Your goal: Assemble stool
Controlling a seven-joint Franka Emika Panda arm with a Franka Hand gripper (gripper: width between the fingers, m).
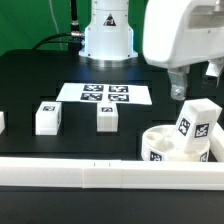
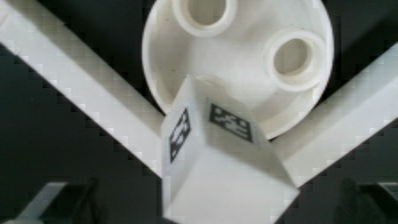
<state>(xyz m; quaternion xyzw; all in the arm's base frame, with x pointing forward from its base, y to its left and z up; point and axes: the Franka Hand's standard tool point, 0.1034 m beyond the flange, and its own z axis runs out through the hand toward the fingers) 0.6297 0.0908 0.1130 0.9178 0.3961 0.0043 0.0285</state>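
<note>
The round white seat disc point(image 1: 160, 146) lies in the corner of the white border rails, at the exterior view's lower right. In the wrist view the seat disc point(image 2: 217, 72) shows two round holes. One tagged leg block point(image 1: 197, 125) stands tilted on the disc, and it also shows in the wrist view point(image 2: 222, 160). My gripper point(image 1: 195, 85) hangs just above this leg. In the wrist view the gripper point(image 2: 210, 206) is open, with its dark fingers apart on either side of the leg and gaps showing. Two more leg blocks point(image 1: 47, 117) point(image 1: 107, 118) stand on the black table.
The marker board point(image 1: 105, 93) lies flat behind the two loose legs. A long white rail point(image 1: 70, 178) runs along the front, and in the wrist view two rails point(image 2: 71, 80) meet in a V around the disc. A white piece point(image 1: 1, 122) is cut off at the left edge. The robot base point(image 1: 107, 35) stands at the back.
</note>
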